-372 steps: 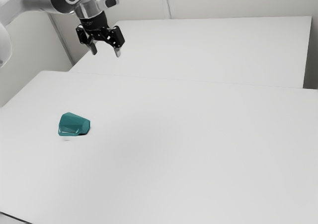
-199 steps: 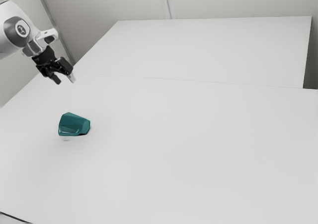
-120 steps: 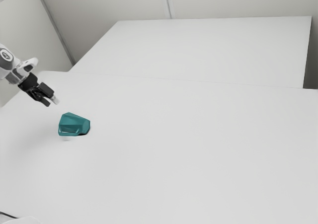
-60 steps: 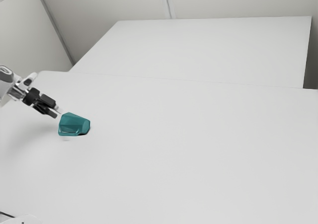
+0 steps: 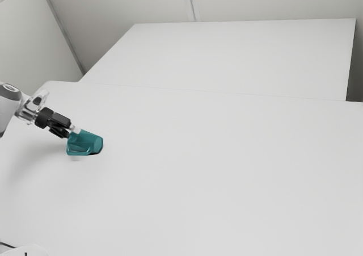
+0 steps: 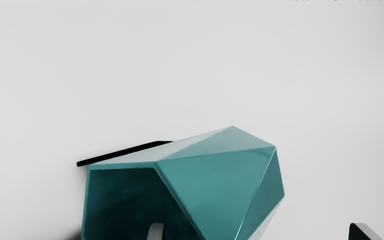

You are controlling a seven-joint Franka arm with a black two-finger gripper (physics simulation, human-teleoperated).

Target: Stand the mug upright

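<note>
Teal mug (image 5: 86,145): lies on side on white table (image 5: 215,171), just by claw (image 5: 72,133). Gapes wide, holds nothing; one finger (image 6: 156,232) before mouth, other past base.

Mug (image 6: 212,186) cropped by the wrist view's edge, arm (image 5: 7,109) (most of it) by the exterior view's left edge.

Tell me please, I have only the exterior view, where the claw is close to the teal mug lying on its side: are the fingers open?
Observer: Yes, in the wrist view the claw has its fingertips wide apart.

Operator: And where is the mouth of the mug?

Observer: The faceted mug has its dark mouth by one fingertip, which shows across it; whether it is inside, I cannot tell.

Operator: Where is other finger?

Observer: Beyond the closed end, with bare table showing between.
</note>
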